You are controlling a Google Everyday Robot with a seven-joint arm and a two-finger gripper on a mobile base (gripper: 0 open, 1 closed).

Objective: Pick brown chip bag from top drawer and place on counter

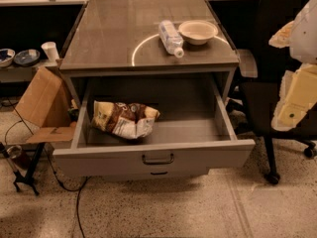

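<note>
Gripper [302, 63], probably pale blurred shape, cut off at right edge.

The drawer [208, 155] stands open with the bag [124, 119] lying at its left front, a bottle [171, 37] and bowl [198, 31] rest on the counter [109, 33], and the gripper [296, 99] hangs at the right edge.

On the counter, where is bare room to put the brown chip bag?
Free: the left half of the counter and its front edge, left of the bottle and bowl. Crowded: back right corner. The gripper hangs at the picture's right edge, beside the chair.
</note>
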